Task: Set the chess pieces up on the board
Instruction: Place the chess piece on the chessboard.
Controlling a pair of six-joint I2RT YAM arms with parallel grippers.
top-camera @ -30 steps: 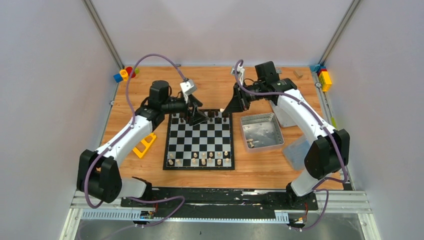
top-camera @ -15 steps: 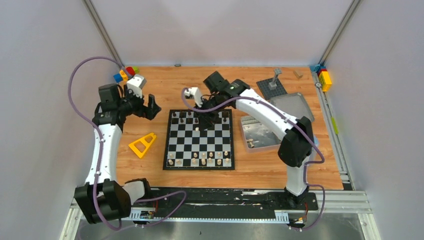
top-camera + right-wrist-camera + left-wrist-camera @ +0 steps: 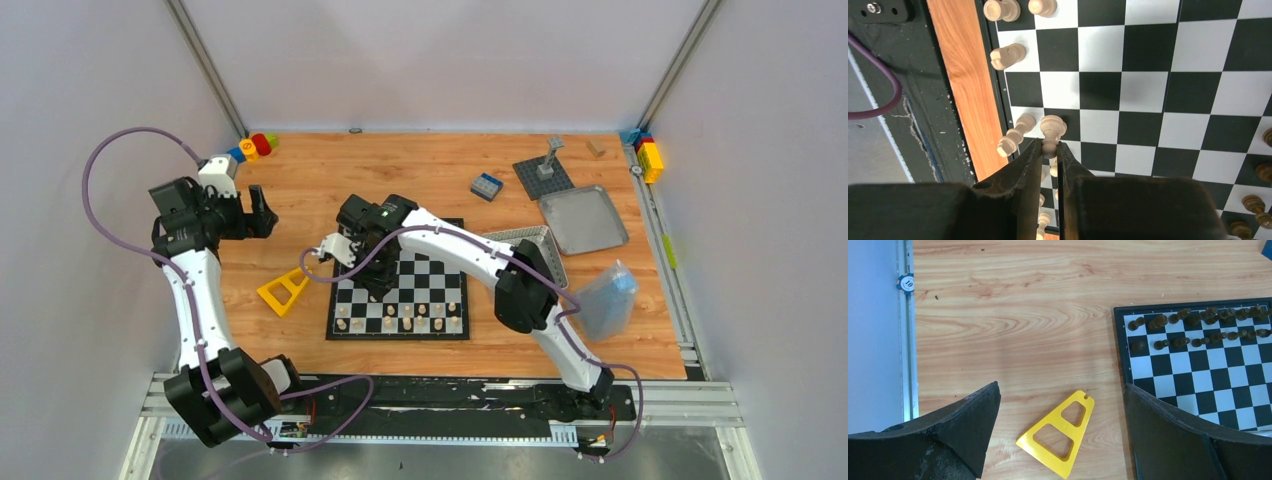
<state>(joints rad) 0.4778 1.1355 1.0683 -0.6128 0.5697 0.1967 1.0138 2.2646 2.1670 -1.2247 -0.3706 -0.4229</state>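
Wood-grain worktop w/ chess set part laid out. All positions given rel. to board.

1. board – black/white checks, thin black border, lies flat mid-worktop.
2. pale chess pieces – 2 rows along board's near edge, gaps in both rows.
3. dark chess pieces – 2 rows along board's far edge.
4. right gripper – over board's left side, by the pale rows. Jaws narrow, pinched on the stem of 1 pale pawn, which is upright. Can't tell if its base touches board.
5. left gripper – off board, well to its left and further back. Jaws spread wide, holding nothing.
6. yellow triangular frame – flat on worktop, just beside board's left edge.
7. metal tin – just right of board's far-right corner, partly hidden by right arm.
8. silver lid – right of board, beyond the tin.
9. grey studded plate – beyond board, to the right, w/ small grey post on it.
10. blue brick – beyond board's far-right corner, beside the plate.
11. clear plastic bag – well right of board, level w/ its near half.
12. coloured bricks – far-left worktop corner, well apart from board. More at far-right corner.
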